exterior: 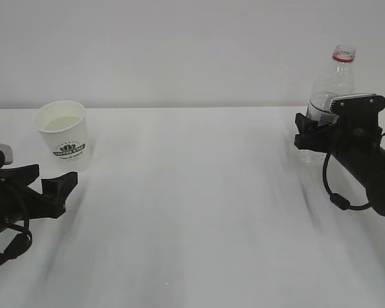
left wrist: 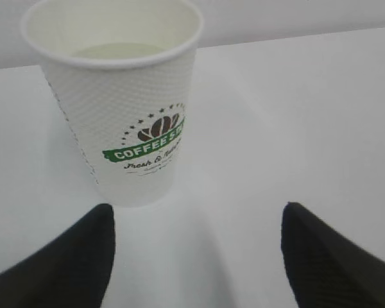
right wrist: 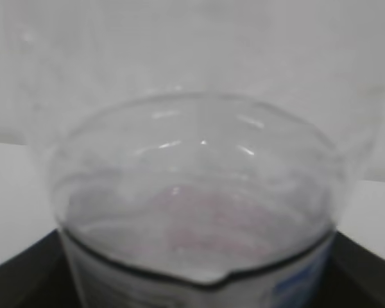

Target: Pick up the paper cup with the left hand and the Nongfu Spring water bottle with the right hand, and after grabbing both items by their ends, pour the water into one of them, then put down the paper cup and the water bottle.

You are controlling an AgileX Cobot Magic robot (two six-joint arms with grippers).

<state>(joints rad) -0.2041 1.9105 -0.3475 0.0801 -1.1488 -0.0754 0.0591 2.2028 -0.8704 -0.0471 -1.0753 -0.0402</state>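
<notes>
The paper cup [exterior: 64,135] is standing upright at the far left of the tabletop [exterior: 192,212], holding pale water [left wrist: 119,50] (faintly yellowish in the left wrist view). The left pincer [left wrist: 196,247] is sitting spread just near of it, not touching. At far right the Nongfu Spring water bottle [exterior: 327,96] is standing uncapped between the right pincer [exterior: 316,131] fingers; whether they are pinching it cannot be told. Open tabletop is lying between them.

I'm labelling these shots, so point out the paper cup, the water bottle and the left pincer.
paper cup [exterior: 67,149]: exterior view, green logo.
water bottle [exterior: 342,56]: exterior view, red neck ring.
left pincer [left wrist: 196,256]: left wrist view, midway between fingertips.
</notes>
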